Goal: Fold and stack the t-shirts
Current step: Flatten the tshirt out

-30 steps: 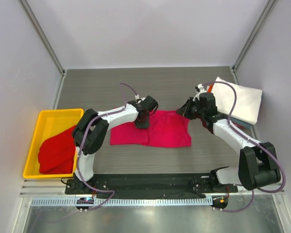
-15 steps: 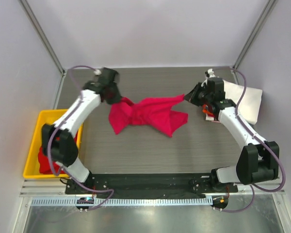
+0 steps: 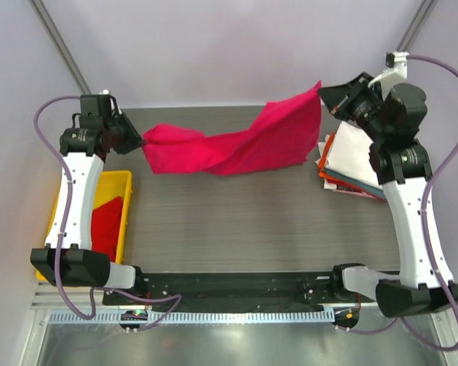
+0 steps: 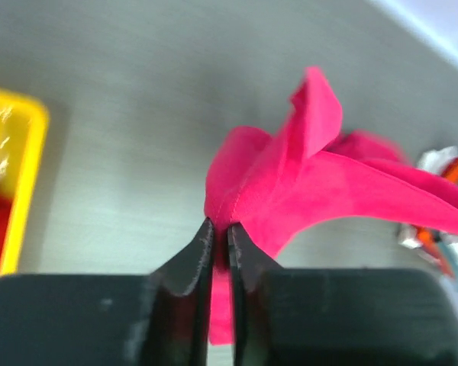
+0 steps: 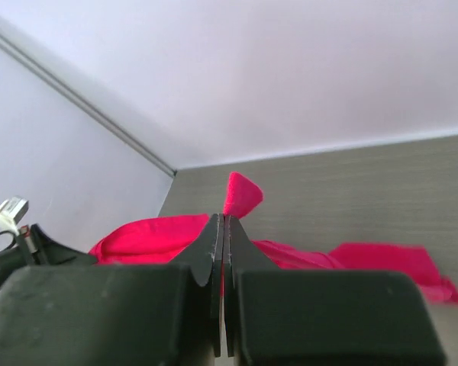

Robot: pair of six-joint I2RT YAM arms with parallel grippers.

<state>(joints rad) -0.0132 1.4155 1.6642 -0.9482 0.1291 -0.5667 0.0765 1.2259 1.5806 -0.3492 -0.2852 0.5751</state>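
Note:
A magenta-pink t-shirt (image 3: 240, 142) hangs stretched in the air between both arms, above the far part of the table. My left gripper (image 3: 140, 142) is shut on its left end; in the left wrist view the cloth (image 4: 290, 183) is pinched between the black fingertips (image 4: 202, 236). My right gripper (image 3: 324, 93) is raised high at the right and shut on the shirt's other corner, and a pink tip (image 5: 240, 194) pokes out past its closed jaws. A darker red t-shirt (image 3: 105, 221) lies in the yellow tray. Folded white, orange and light blue t-shirts (image 3: 351, 164) are stacked at the right.
The yellow tray (image 3: 126, 200) sits at the table's left edge, under my left arm. The stack at the right lies beneath my right arm. Grey walls close in the back and sides. Bare grey table (image 3: 237, 221) lies below the hanging shirt.
Both grippers have lifted the pink shirt off the table and pulled it apart, the left going far left and back, the right going up and to the right.

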